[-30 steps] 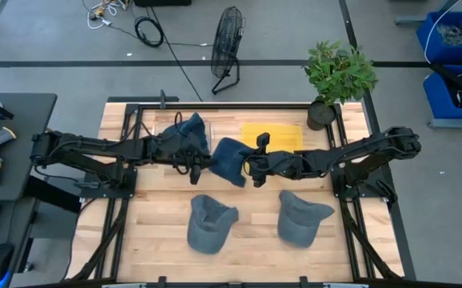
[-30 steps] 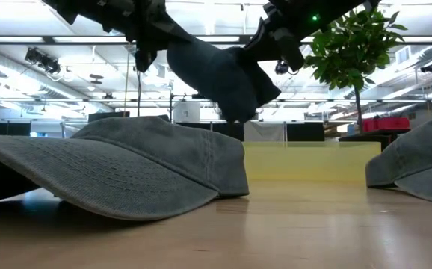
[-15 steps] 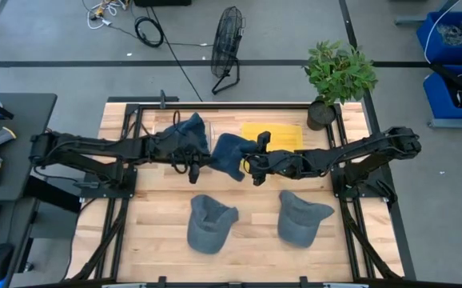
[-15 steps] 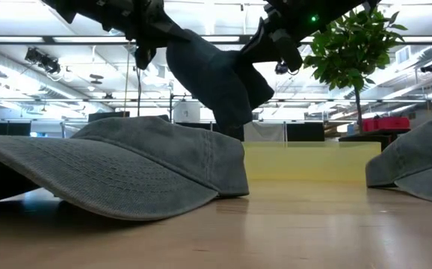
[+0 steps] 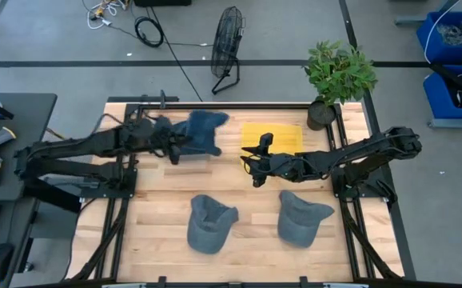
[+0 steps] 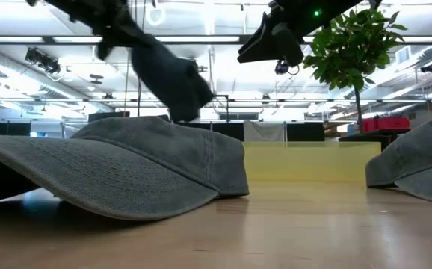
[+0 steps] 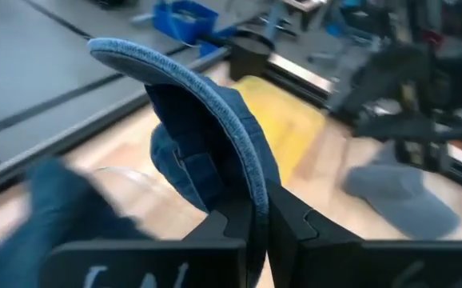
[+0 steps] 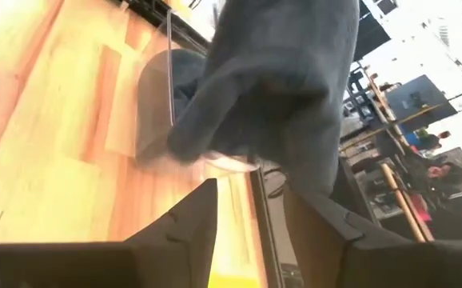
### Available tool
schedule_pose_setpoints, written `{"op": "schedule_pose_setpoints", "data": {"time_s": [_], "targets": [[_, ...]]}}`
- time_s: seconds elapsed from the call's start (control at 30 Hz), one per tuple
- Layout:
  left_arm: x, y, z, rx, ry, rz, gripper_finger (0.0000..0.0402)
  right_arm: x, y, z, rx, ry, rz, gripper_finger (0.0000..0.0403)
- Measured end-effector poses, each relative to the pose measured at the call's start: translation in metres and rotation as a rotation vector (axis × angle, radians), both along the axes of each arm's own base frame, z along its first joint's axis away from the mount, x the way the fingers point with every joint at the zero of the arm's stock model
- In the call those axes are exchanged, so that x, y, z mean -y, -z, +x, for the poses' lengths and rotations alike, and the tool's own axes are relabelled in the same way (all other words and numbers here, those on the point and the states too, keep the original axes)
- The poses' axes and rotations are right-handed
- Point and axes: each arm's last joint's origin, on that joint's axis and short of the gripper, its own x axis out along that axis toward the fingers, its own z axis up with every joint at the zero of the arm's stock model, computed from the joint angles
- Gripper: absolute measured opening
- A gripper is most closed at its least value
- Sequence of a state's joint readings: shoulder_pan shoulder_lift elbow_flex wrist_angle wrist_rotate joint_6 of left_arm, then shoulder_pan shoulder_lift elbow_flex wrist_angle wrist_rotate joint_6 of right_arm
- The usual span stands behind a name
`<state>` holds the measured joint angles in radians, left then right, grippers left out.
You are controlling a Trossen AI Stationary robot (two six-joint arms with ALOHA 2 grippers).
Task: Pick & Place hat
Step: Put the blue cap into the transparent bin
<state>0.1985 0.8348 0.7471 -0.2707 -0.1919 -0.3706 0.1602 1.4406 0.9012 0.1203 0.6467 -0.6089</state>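
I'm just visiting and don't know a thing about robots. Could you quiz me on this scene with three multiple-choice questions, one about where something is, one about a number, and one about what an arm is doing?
1. Where does the potted plant stand?
A. at the table's far right corner
B. between the two grey caps
C. on the yellow sheet

2. How many grey caps lie on the table's near half?
A. one
B. two
C. four

3. What is the left gripper doing?
A. resting open on the table
B. pressing on a grey cap
C. holding the blue hat, jaws shut on it

Answers:
1. A: the high view shows its pot at that corner.
2. B: one grey cap and another lie side by side.
3. C: the left wrist view shows the jaws pinching the brim; the right gripper hangs open, holding nothing.
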Motion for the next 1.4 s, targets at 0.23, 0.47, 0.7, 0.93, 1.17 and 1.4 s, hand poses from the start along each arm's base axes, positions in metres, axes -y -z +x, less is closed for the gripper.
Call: {"op": "schedule_pose_setpoints", "data": {"time_s": [0.23, 0.47, 0.7, 0.93, 1.17, 1.4], "targets": [[0.006, -0.022, -0.052, 0.135, -0.059, 0.001, 0.0013, -0.001, 0.005, -0.003, -0.037, 0.018, 0.030, 0.0155], [0.012, -0.007, -0.092, 0.022, -0.200, -0.089, 0.0015, -0.001, 0.005, -0.003, -0.040, 0.014, 0.031, 0.0155], [0.011, 0.014, -0.101, -0.167, -0.410, -0.179, 0.0020, 0.000, 0.005, -0.003, -0.040, 0.012, 0.029, 0.0155], [0.003, 0.011, -0.067, -0.167, -0.350, -0.115, 0.0014, 0.000, 0.005, -0.002, -0.037, 0.011, 0.030, 0.0155], [-0.002, 0.031, -0.025, -0.316, -0.252, -0.169, 0.0025, 0.000, 0.005, -0.002, -0.040, 0.010, 0.029, 0.0155], [0.000, 0.041, -0.004, -0.356, -0.178, -0.172, 0.0018, 0.000, 0.006, -0.003, -0.047, 0.010, 0.026, 0.0155]]}}
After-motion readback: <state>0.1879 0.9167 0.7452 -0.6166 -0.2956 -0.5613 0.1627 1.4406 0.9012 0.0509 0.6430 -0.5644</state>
